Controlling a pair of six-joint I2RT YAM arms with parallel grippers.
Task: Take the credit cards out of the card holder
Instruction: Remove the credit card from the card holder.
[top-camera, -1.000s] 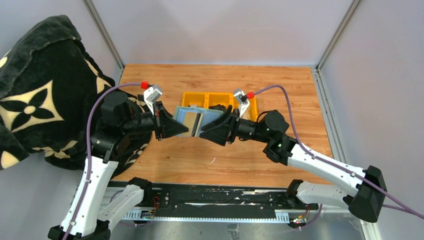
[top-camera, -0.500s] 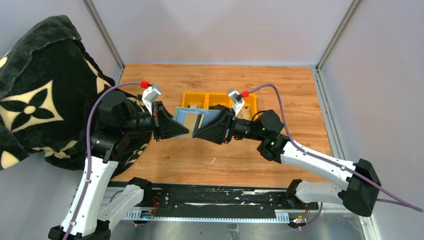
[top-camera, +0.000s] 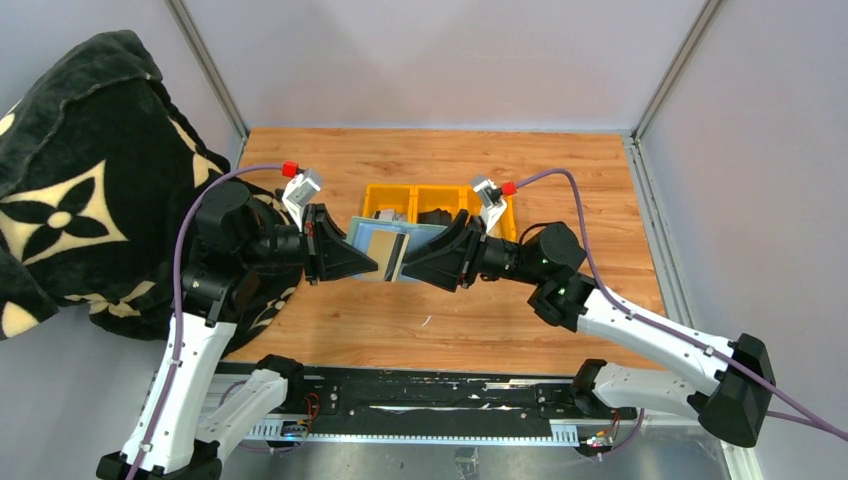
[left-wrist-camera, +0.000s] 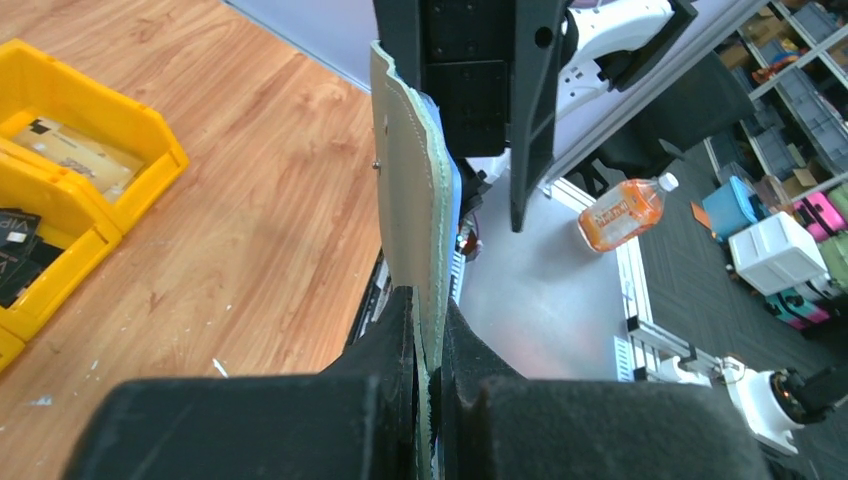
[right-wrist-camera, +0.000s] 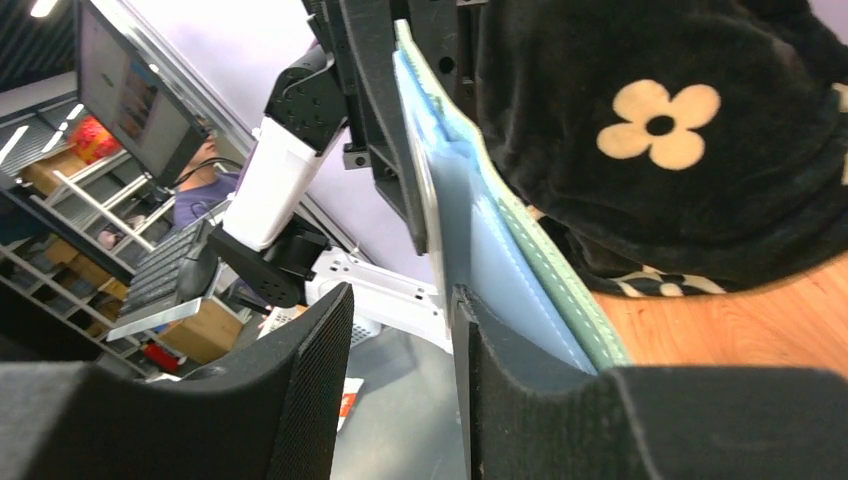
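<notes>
The card holder (top-camera: 365, 233) hangs open above the table, its pale blue inside facing up. My left gripper (top-camera: 370, 266) is shut on its left edge; in the left wrist view the soft green edge (left-wrist-camera: 405, 200) runs up from between the pressed fingers (left-wrist-camera: 428, 330). A tan-gold credit card (top-camera: 378, 250) with a dark stripe sits in the holder. My right gripper (top-camera: 406, 268) is at the holder's right edge, open. In the right wrist view a thin grey card edge (right-wrist-camera: 424, 170) and the holder (right-wrist-camera: 500, 260) lie along one finger, with the gap (right-wrist-camera: 400, 300) empty.
A yellow three-compartment tray (top-camera: 440, 192) stands behind the holder; a tan card (left-wrist-camera: 75, 150) and dark items (left-wrist-camera: 15, 255) lie in it. A black blanket with cream flowers (top-camera: 70, 200) is heaped at the left, close behind the left arm.
My right gripper pushed left toward the holder, then drew back slightly to the right, its jaws narrowing and widening again. The left gripper kept its hold and barely moved.
</notes>
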